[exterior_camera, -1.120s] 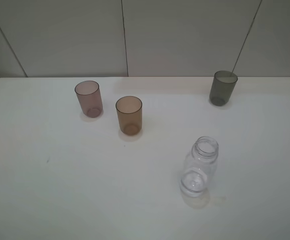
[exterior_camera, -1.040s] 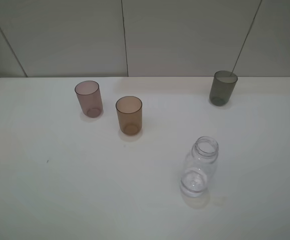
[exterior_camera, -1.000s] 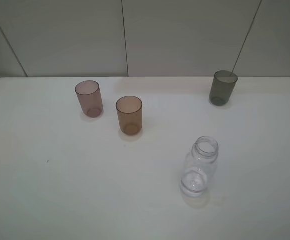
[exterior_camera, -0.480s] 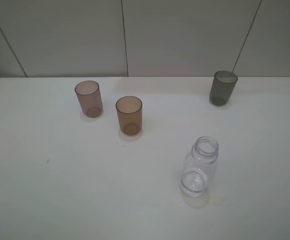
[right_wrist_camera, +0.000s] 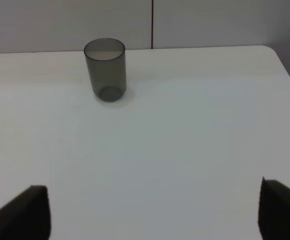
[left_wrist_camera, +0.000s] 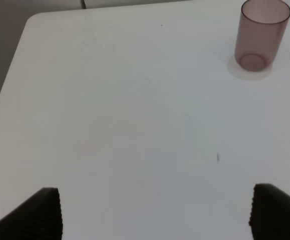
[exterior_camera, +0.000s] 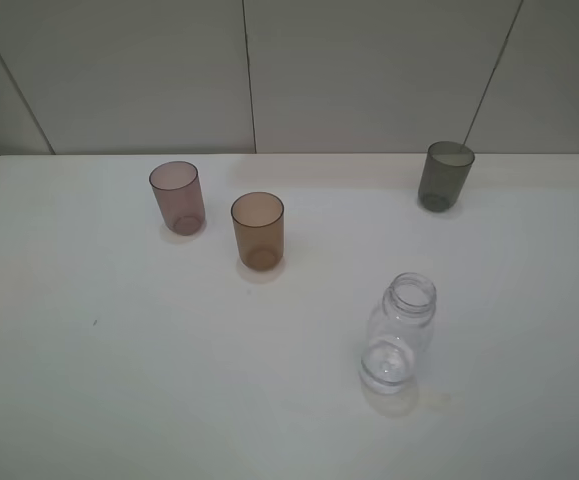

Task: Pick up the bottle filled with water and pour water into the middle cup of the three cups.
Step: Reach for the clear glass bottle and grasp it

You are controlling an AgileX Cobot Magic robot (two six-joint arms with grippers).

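Clear uncapped bottle [exterior_camera: 399, 335] upright on white table [exterior_camera: 119, 380], near and right of centre, amber middle cup [exterior_camera: 258, 231] farther and left, pinkish cup [exterior_camera: 177, 197] just left of it, grey cup [exterior_camera: 445, 176] far right, left gripper [left_wrist_camera: 157, 215] fingers spread wide, right gripper [right_wrist_camera: 152, 215] likewise spread

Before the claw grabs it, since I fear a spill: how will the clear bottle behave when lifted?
The bottle looks like thin clear plastic, so it probably dents under a squeeze. Its wide neck has no cap, so tilting it would likely spill. Upright on a broad base, it seems stable.
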